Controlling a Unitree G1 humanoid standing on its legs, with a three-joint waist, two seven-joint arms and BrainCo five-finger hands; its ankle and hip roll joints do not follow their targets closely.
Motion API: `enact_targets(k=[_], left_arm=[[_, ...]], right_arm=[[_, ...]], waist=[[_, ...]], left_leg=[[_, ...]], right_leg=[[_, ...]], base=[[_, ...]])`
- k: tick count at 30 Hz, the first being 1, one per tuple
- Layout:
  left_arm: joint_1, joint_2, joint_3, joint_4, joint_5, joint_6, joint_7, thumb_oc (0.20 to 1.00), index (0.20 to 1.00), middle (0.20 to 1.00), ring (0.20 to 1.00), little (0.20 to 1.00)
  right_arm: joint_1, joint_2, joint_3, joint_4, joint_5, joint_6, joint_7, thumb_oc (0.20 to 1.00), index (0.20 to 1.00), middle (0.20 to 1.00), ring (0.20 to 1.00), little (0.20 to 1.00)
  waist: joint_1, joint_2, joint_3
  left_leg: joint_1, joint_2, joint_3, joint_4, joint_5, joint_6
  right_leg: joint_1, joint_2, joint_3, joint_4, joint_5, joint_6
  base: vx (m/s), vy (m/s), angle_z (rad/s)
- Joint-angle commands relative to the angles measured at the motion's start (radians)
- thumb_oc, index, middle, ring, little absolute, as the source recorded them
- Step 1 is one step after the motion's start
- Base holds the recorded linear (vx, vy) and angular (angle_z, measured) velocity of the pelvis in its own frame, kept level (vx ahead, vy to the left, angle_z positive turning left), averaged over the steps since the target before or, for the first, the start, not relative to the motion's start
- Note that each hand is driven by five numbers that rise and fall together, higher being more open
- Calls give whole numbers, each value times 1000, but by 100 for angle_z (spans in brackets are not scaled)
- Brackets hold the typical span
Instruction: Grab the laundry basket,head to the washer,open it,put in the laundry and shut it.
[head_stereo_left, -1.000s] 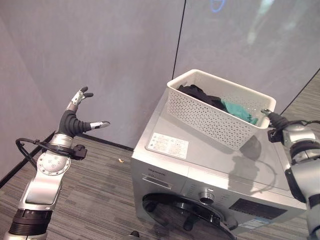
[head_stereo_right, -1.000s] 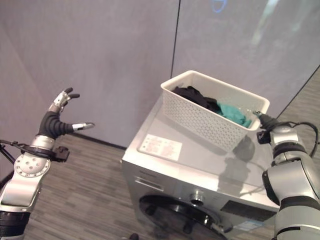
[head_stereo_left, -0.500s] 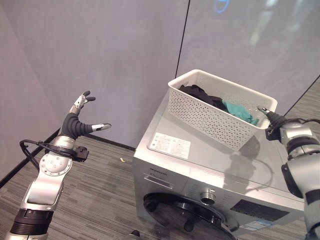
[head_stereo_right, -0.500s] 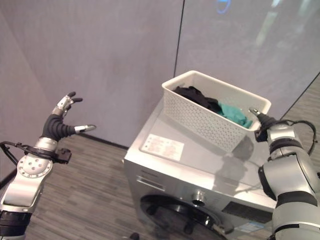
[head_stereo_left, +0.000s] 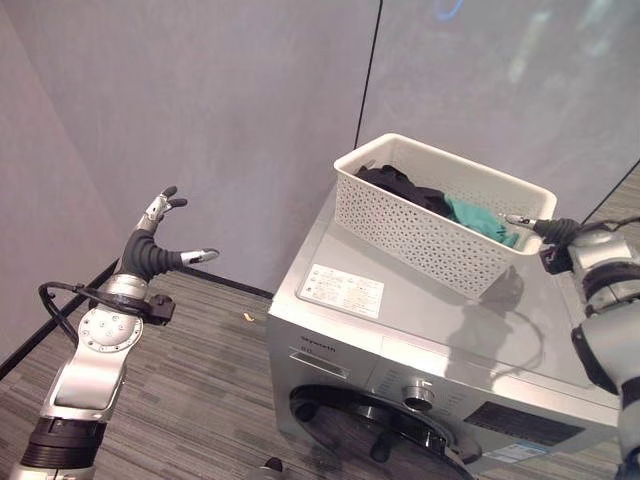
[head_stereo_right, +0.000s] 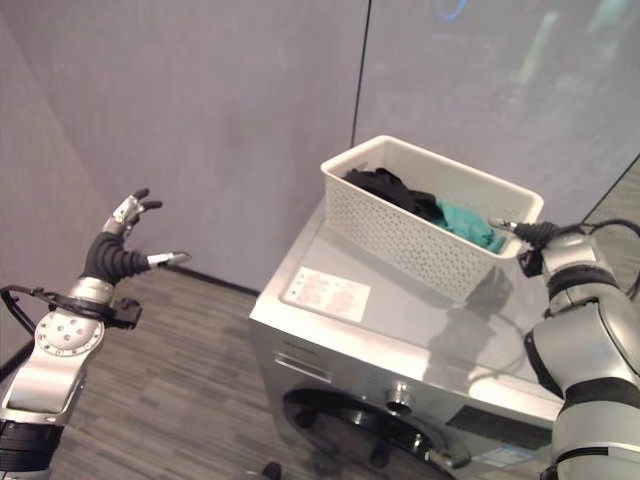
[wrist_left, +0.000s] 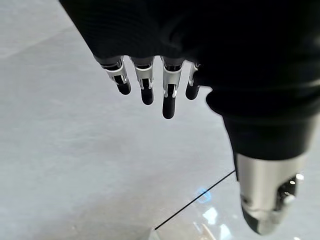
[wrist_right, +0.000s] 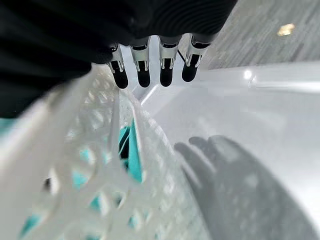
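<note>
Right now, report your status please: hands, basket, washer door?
Left hand open, raised clear. Right hand open at laundry basket corner. Basket sits on washer, clothes inside. Door shut.

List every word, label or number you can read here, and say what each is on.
White sticker on top of the washer: print too small to read.
Small dark wording on the washer's front panel: too blurred to read.
Dark panel with a white label by the knob: nothing legible.
Basket: no text.
</note>
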Motion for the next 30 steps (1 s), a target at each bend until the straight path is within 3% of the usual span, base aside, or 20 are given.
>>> enact_targets(k=[1, 6, 10, 19, 22, 28, 30], left_arm=[[-48, 53, 55, -50, 15, -56, 20, 1000, 1000, 1000, 1000, 1000], [-13, 41, 99, -53, 47, -55, 16, 1000, 1000, 1000, 1000, 1000], [12, 33, 115, -60, 55, -61, 13, 1000, 1000, 1000, 1000, 1000], [60, 33, 148, -65, 60, -65, 18, 1000, 1000, 1000, 1000, 1000], [91, 26, 176, -64, 65, -64, 18, 1000, 1000, 1000, 1000, 1000], [163, 6, 235, -68, 99, -60, 7, 1000, 1000, 1000, 1000, 1000], [161, 11, 229, -68, 99, -60, 7, 1000, 1000, 1000, 1000, 1000]], right_arm=[[-127, -124, 89, -93, -53, -59, 0, 1000, 1000, 1000, 1000, 1000], [-32, -245, 39, -305, -77, -64, 4, 1000, 1000, 1000, 1000, 1000], [29, -287, -44, -376, -36, -82, -26, 1000, 1000, 1000, 1000, 1000], [67, -274, -168, -381, 86, -117, -92, 1000, 1000, 1000, 1000, 1000], [133, -283, -234, -455, 96, -127, -106, 1000, 1000, 1000, 1000, 1000], [421, -297, -483, -632, 93, -142, -137, 1000, 1000, 1000, 1000, 1000], [442, -296, -503, -641, 90, -140, -137, 1000, 1000, 1000, 1000, 1000]], waist=[[21, -35, 18], [-5, -32, 17], [-17, -29, 15], [-22, -24, 12], [-32, -21, 9], [-55, -11, 5], [-50, -15, 5]], left_leg=[[41, 48, -25, 132, -235, 25], [50, 55, -15, 121, -234, 24], [57, 56, -6, 120, -238, 25], [62, 56, 1, 112, -237, 27], [61, 56, 4, 107, -234, 27], [65, 59, 6, 98, -234, 28], [66, 59, 6, 98, -234, 27]], right_leg=[[-58, -63, -60, 83, -3, 32], [-63, -61, -55, 86, -6, 32], [-63, -59, -51, 84, -7, 32], [-65, -59, -41, 75, -4, 32], [-67, -60, -39, 72, -3, 31], [-71, -58, -35, 70, -3, 30], [-71, -58, -34, 69, -3, 30]], base=[[0, 0, 0], [0, 0, 0], [-8, 6, -6], [-5, 5, -5], [-10, 4, 0], [1, 0, 0], [17, -3, -3]])
